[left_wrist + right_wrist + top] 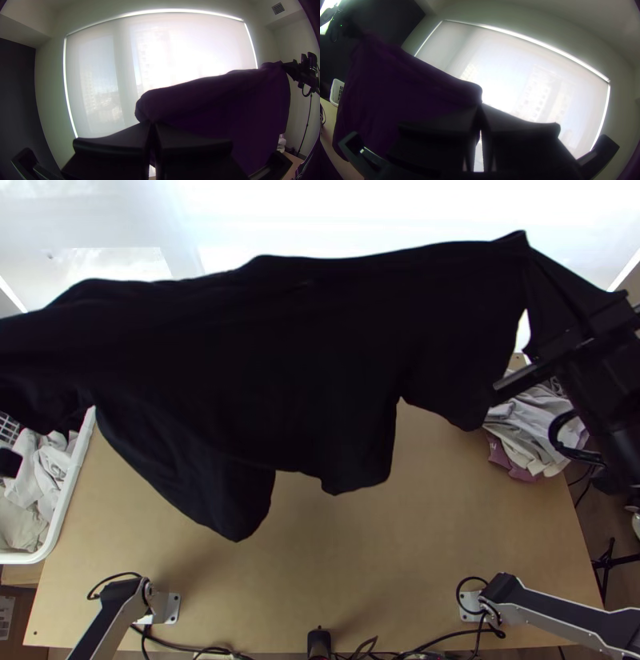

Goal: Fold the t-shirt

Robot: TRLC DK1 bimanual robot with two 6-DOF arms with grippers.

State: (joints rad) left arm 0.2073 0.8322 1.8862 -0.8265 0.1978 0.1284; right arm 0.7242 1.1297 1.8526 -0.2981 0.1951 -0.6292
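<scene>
One dark cloth t-shirt (264, 364), hung lengthwise between my black left tool (152, 125) and black right tool (480, 107), both pinched closed on it.

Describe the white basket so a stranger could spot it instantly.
Find the wooden table, then its left side in the top view. There sits the white basket, holding pale cloth. The clothes pile on the right has no basket around it.
</scene>
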